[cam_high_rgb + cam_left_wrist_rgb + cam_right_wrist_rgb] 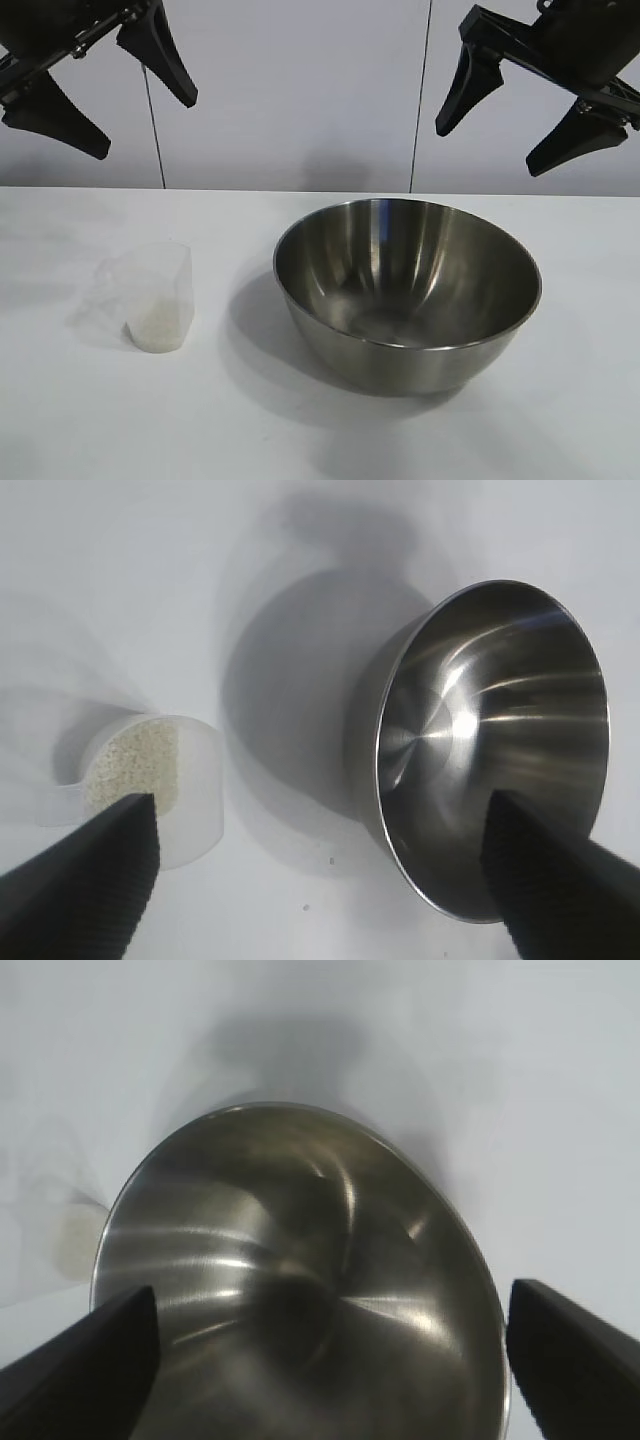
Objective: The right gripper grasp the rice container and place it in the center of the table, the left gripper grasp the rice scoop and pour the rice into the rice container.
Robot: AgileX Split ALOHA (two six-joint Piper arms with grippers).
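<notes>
The rice container [408,290] is a large shiny steel bowl. It stands empty on the white table [560,420], a little right of the middle. The rice scoop [150,300], a small clear plastic cup, stands upright to the bowl's left with rice [155,328] in its bottom. My left gripper [145,128] hangs open high above the scoop, holding nothing. My right gripper [488,150] hangs open high above the bowl's far rim, also holding nothing. The left wrist view shows the scoop [190,790], its rice [130,765] and the bowl [490,740] below. The right wrist view looks down into the bowl [300,1280].
A pale panelled wall [300,90] rises behind the table's far edge. The scoop and the bowl are the only things standing on the tabletop, with a hand's width of bare surface [230,300] between them.
</notes>
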